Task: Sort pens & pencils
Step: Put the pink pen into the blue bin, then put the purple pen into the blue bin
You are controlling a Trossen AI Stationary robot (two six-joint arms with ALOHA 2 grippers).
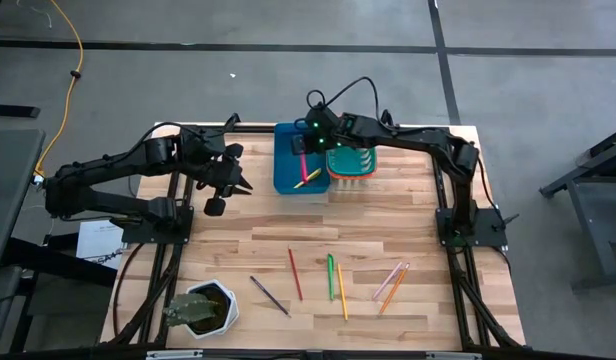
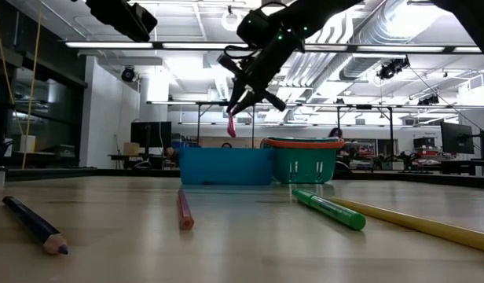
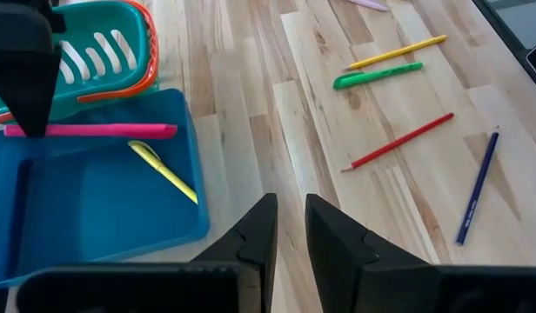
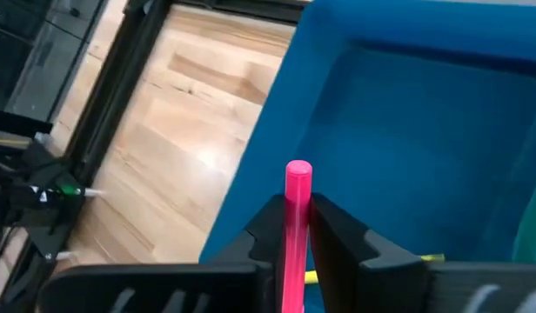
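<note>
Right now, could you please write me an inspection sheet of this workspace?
Surface: wooden table, planks bare at centre.
Job's things: pink marker in the right end effector; yellow pen in the blue tray; green basket beside it; red pencil, green marker and others loose near the front edge.
Clutter: potted plant.
Grippers: right end effector shut on the marker above the tray; left end effector open, empty.
Cables: yellow cable on the floor.
Surroundings: grey floor, open workshop.
</note>
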